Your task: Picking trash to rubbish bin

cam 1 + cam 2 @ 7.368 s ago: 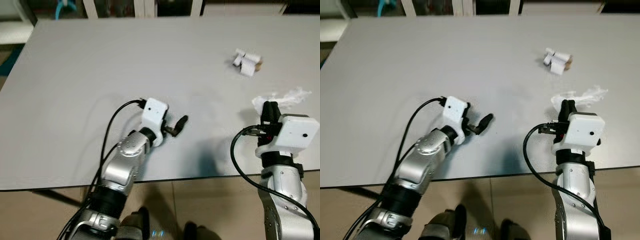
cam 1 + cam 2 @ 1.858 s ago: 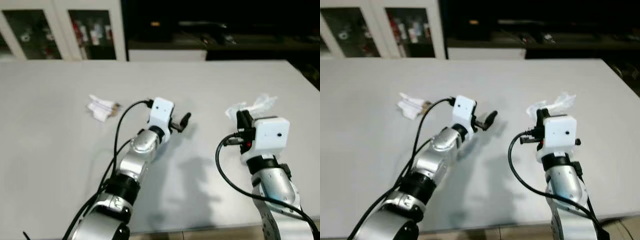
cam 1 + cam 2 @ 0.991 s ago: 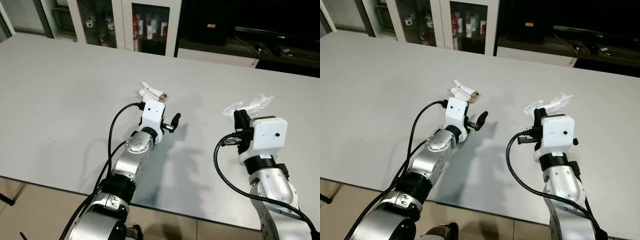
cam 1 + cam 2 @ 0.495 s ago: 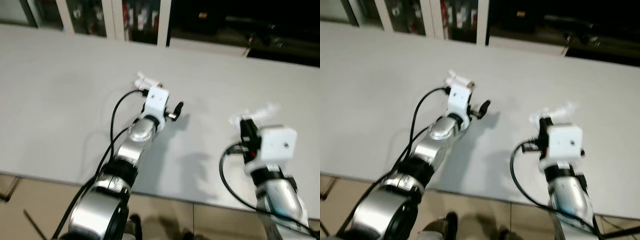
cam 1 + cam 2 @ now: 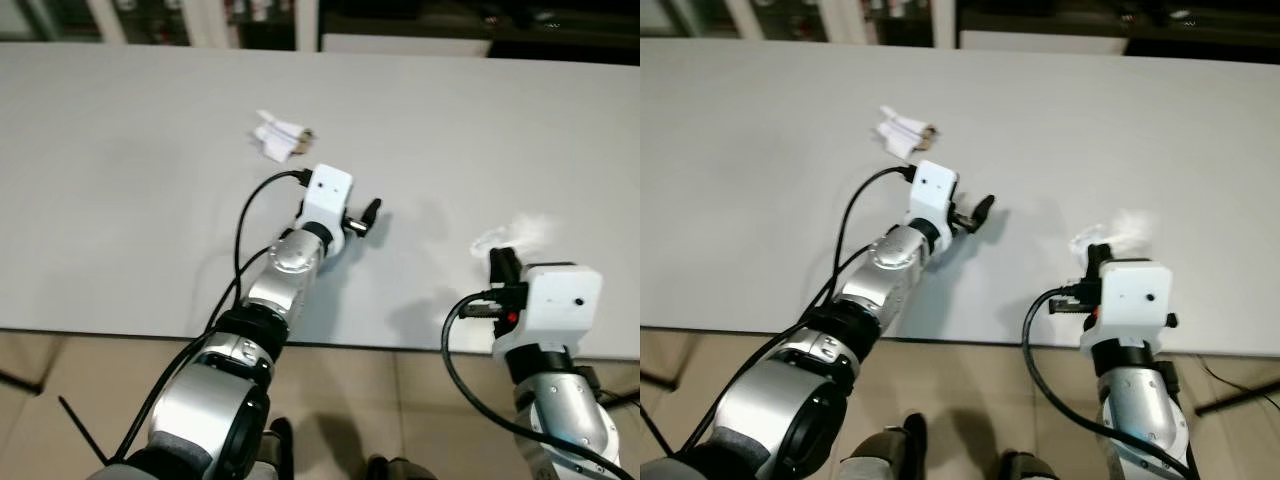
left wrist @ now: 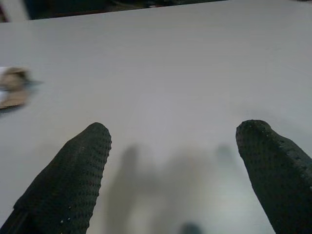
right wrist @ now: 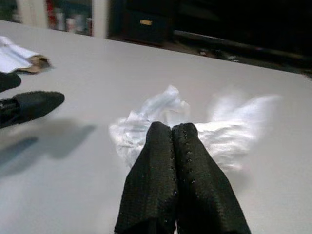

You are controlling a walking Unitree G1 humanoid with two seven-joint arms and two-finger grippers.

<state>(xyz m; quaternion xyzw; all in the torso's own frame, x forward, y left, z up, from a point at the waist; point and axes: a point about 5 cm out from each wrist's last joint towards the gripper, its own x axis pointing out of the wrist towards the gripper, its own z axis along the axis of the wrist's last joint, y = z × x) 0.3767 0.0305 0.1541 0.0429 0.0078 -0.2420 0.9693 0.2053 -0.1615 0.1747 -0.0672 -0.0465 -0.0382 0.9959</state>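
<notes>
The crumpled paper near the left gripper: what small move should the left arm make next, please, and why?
Probably it should reach forward and to its left until the crumpled paper sits between its fingers. The left gripper hovers open and empty over the table, with the paper apart from it. The right gripper is shut on clear plastic wrap.

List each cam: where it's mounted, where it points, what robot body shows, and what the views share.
Left eye, right eye: head stereo pair, looking forward and down at the grey table; both silver arms, left gripper and right gripper show.
Left wrist: on the left wrist, looking along its open fingers over the tabletop, crumpled paper scrap at the picture's edge.
Right wrist: looks along its shut fingers at the clear plastic wrapper.
Shared: the paper scrap; both eye views and the right wrist view show the left gripper and the wrapper.
</notes>
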